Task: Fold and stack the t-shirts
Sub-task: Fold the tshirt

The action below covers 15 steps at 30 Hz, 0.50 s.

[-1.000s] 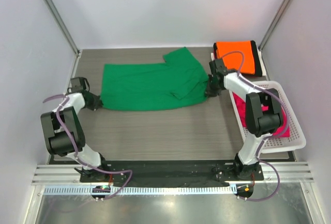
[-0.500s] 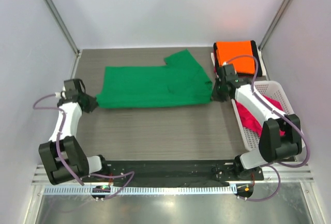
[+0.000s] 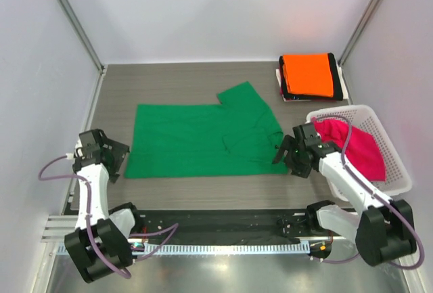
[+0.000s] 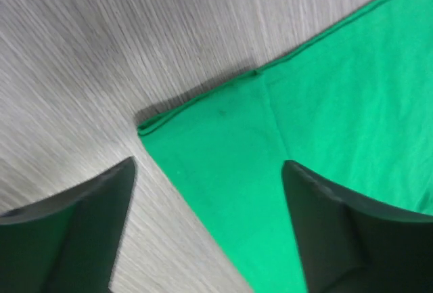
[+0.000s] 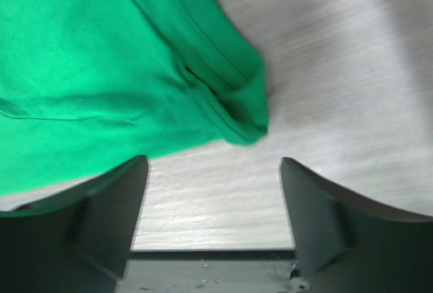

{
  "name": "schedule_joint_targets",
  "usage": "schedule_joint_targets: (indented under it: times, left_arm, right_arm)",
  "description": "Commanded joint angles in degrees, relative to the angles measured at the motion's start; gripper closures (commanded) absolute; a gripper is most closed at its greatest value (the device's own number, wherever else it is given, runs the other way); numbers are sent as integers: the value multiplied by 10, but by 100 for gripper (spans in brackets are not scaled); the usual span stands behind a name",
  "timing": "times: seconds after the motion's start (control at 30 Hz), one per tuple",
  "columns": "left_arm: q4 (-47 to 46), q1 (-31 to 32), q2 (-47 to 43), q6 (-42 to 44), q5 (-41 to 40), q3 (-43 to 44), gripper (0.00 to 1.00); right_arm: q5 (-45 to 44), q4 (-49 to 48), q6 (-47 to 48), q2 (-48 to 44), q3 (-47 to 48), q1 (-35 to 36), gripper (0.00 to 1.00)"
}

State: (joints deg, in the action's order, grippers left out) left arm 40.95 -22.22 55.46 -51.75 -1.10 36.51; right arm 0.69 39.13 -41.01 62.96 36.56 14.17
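A bright green t-shirt (image 3: 199,139) lies spread flat across the middle of the wooden table (image 3: 203,83), one sleeve folded over near its right end. My left gripper (image 3: 116,160) is open at the shirt's near left corner (image 4: 203,124), with nothing in its jaws. My right gripper (image 3: 283,155) is open just off the shirt's near right corner (image 5: 243,124), also holding nothing. A folded orange t-shirt (image 3: 309,74) rests on a folded black one (image 3: 334,78) at the back right. A magenta-pink t-shirt (image 3: 355,149) lies in the white basket (image 3: 400,174).
The white mesh basket stands at the right edge of the table, next to my right arm. Metal frame posts (image 3: 73,19) rise at the back corners. A black base plate (image 3: 216,222) runs along the near edge.
Both grippers pulled the green shirt toward the near edge, then let go of its corners and opened. The shirt now lies flatter and closer to me.
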Motion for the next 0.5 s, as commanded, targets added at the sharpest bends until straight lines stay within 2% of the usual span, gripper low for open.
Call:
schedule_joint_targets:
  times: [0.0,0.03,0.1,0.2,0.33,0.43,0.47]
  left_arm:
    - [33,-6,-33,-13,4,12,5]
    - [37,-6,-41,-14,21,18,0]
    - [31,-6,-45,-6,42,37,0]
    - [17,-6,-30,40,91,71,0]
    - [39,-5,23,134,120,122,0]
    - [66,-5,63,202,126,154,0]
    - [77,-3,71,213,125,162,0]
  right_arm:
    - [4,37,-49,-59,-11,-3,12]
    - [1,46,-51,-90,-6,-2,12]
    - [6,45,-43,-109,22,-2,12]
    - [26,15,0,-80,92,0,12]
    - [33,-13,74,66,224,6,13]
    - [31,-34,133,205,352,7,15]
    - [33,-38,146,278,387,6,17]
